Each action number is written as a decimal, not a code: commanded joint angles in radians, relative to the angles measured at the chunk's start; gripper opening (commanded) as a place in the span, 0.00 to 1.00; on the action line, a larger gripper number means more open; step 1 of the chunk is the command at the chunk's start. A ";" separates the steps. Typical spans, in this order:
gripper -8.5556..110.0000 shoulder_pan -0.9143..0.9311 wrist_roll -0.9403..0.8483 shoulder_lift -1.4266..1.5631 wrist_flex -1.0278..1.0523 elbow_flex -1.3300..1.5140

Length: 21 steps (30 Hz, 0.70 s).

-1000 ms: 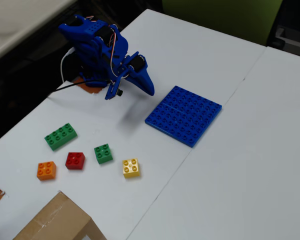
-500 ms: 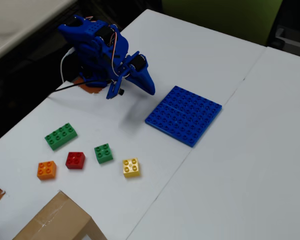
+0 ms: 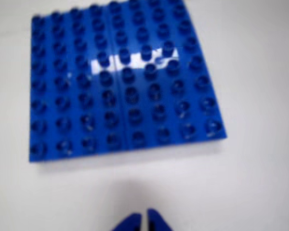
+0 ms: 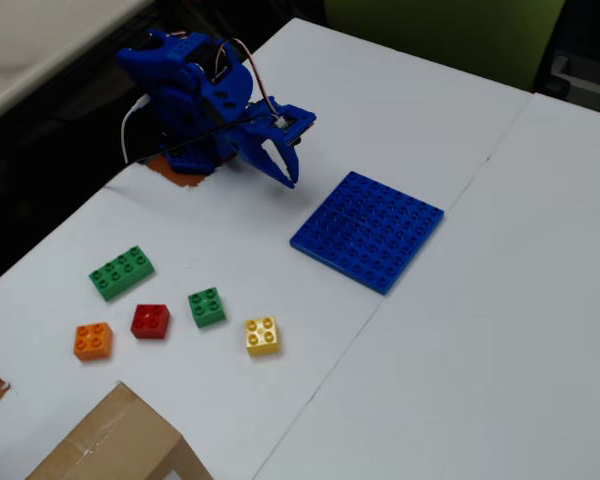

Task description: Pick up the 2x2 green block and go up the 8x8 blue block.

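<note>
The 2x2 green block (image 4: 207,307) sits on the white table in the fixed view, in a row of small bricks, well to the lower left of my gripper. The 8x8 blue block (image 4: 368,230) lies flat to the right of the arm; in the wrist view this plate (image 3: 120,82) fills the upper part of the picture. My blue gripper (image 4: 290,181) hangs in the air just left of the plate, tips pointing down. In the wrist view the gripper (image 3: 145,221) shows two tips nearly touching, shut with nothing between them.
A longer green brick (image 4: 121,272), a red brick (image 4: 150,320), an orange brick (image 4: 93,341) and a yellow brick (image 4: 263,336) lie around the small green one. A cardboard box (image 4: 120,445) stands at the front edge. The table's left edge runs close to the arm base.
The wrist has rolled: the gripper has turned, its tips staying nearly in place beside the blue plate. The bricks have not moved.
</note>
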 commanded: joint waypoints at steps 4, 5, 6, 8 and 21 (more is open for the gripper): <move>0.14 0.018 -0.140 0.005 0.054 -0.058; 0.14 0.023 -0.140 0.005 0.064 -0.063; 0.15 0.031 -0.140 0.005 0.075 -0.067; 0.17 0.048 -0.124 0.005 0.089 -0.087; 0.27 0.155 -0.106 -0.081 0.364 -0.402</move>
